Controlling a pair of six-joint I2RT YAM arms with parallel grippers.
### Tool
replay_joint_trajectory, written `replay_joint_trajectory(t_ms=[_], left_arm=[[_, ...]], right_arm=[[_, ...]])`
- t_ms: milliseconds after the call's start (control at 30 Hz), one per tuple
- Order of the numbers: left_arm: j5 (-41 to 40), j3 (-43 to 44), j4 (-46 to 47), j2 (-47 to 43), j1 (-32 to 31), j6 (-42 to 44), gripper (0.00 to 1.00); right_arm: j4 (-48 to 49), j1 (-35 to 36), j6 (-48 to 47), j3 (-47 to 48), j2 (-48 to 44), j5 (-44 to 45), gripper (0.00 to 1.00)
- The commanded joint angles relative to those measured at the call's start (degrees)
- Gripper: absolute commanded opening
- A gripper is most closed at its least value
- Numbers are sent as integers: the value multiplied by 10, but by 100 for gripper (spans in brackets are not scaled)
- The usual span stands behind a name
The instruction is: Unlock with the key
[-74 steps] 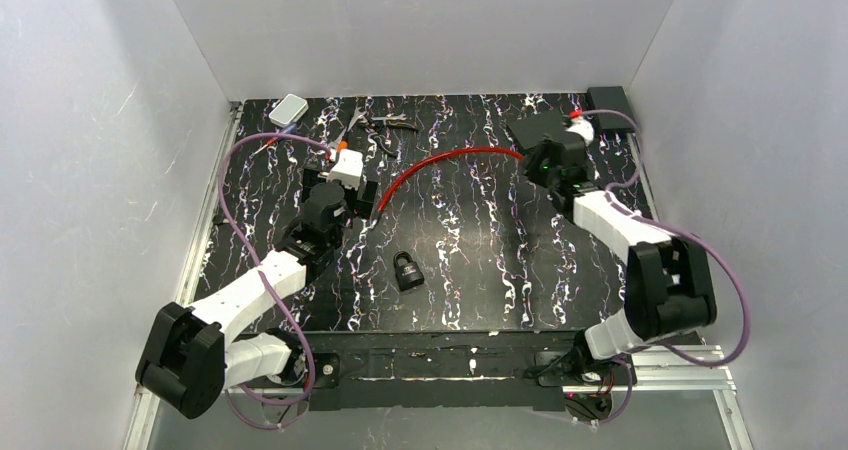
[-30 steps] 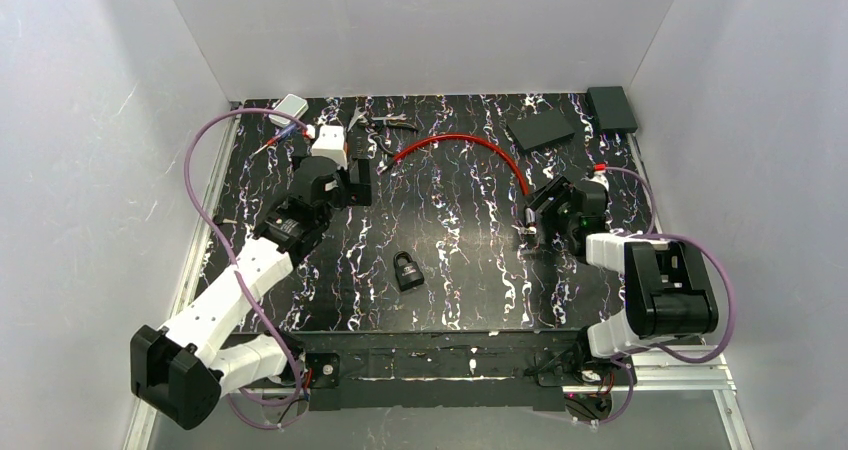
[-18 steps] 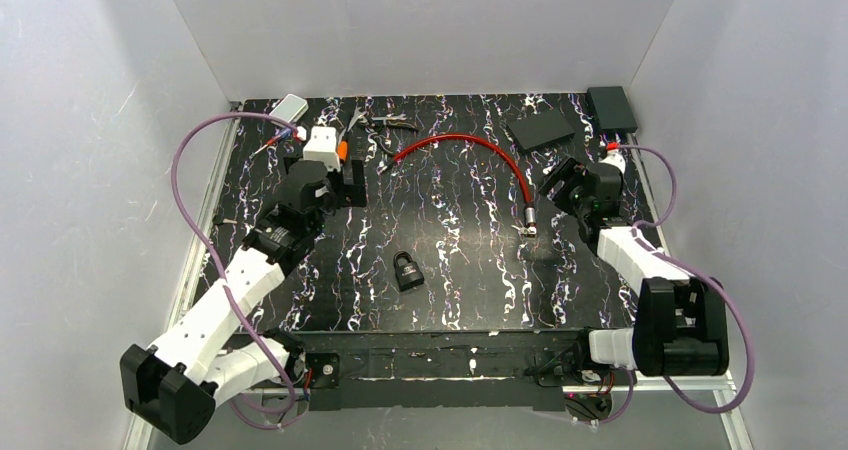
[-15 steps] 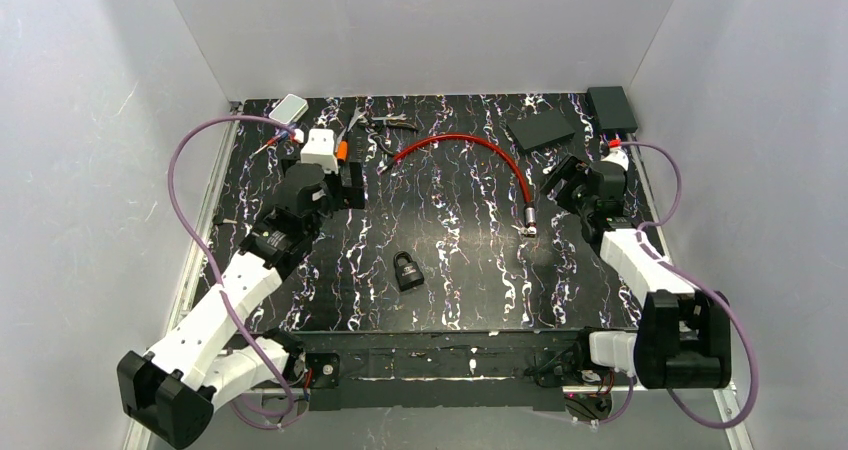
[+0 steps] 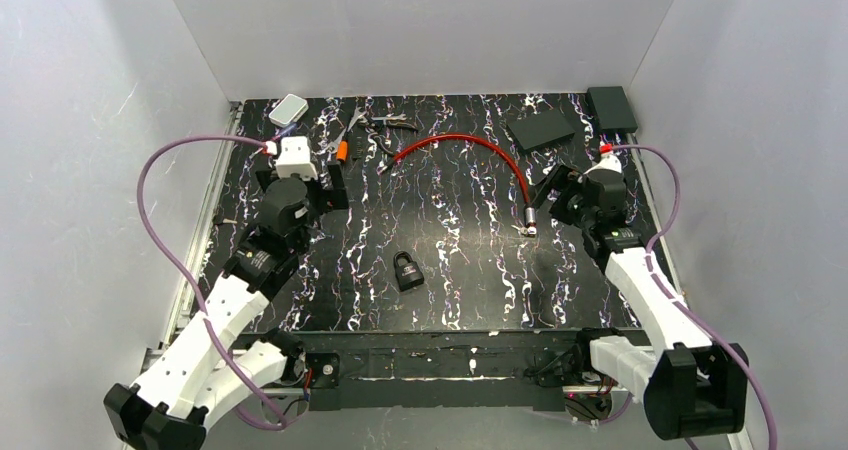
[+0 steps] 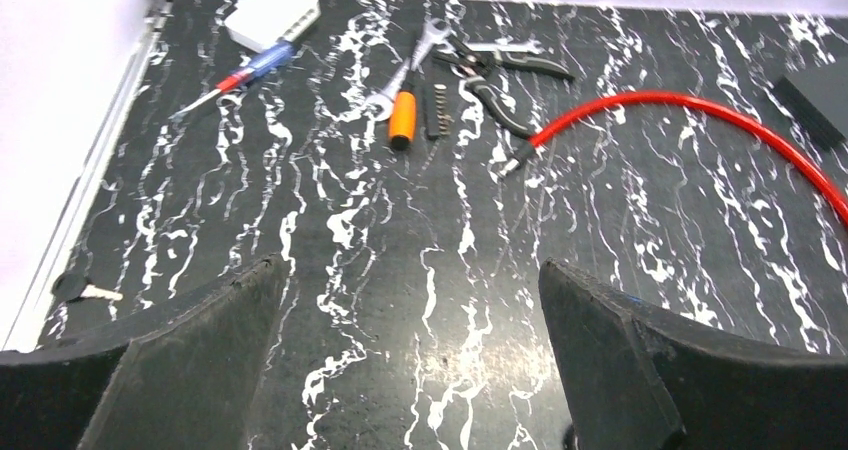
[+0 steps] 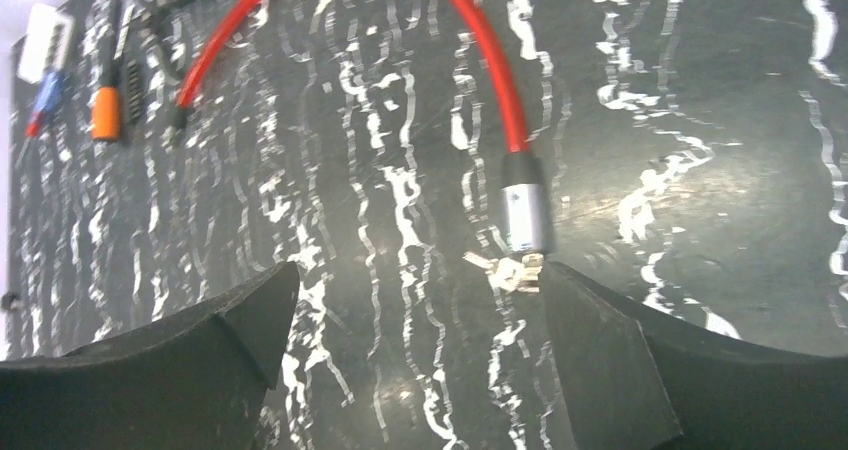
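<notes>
The right gripper (image 7: pixel 418 270) has let go of the cable (image 7: pixel 480 60) and backed off, jaws spread. The keys (image 7: pixel 505 268) lie just beside 1 fingertip. The left gripper (image 6: pixel 410 265) is spread too, empty. Picking up the keys comes next, I'd say.

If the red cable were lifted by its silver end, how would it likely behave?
The red cable lies in a smooth arc, so it is probably springy, not limp, and would trail behind. Its silver barrel looks round and metallic: likely the heavy end, apt to slip in a pincer. Whether the keys at its tip are attached cannot be told.
</notes>
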Motion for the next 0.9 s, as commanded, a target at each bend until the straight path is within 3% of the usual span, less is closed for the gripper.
replay_joint_trajectory(t_ms=[0,100,333,400,567,733,867], left_arm=[[-126,-12,3,-35,3,-25,98],[-226,-22,-5,-72,22,-52,98],[-275,-48,4,-104,51,-52,98],[-244,-39,-19,-86,61,-64,98],[-55,-1,-59,6,69,-83,98],[-37,65,-142,130,79,-139,98],[36,112,-193,214,159,-205,98]], right_arm=[[-17,55,21,36,-39,26,98],[-28,118,38,44,-49,59,98],[-25,233,67,30,-57,117,98],[-25,252,71,28,-52,118,98],[-16,290,79,11,-47,131,98],[-24,300,72,7,-42,125,98],[-24,301,67,5,-39,120,98]])
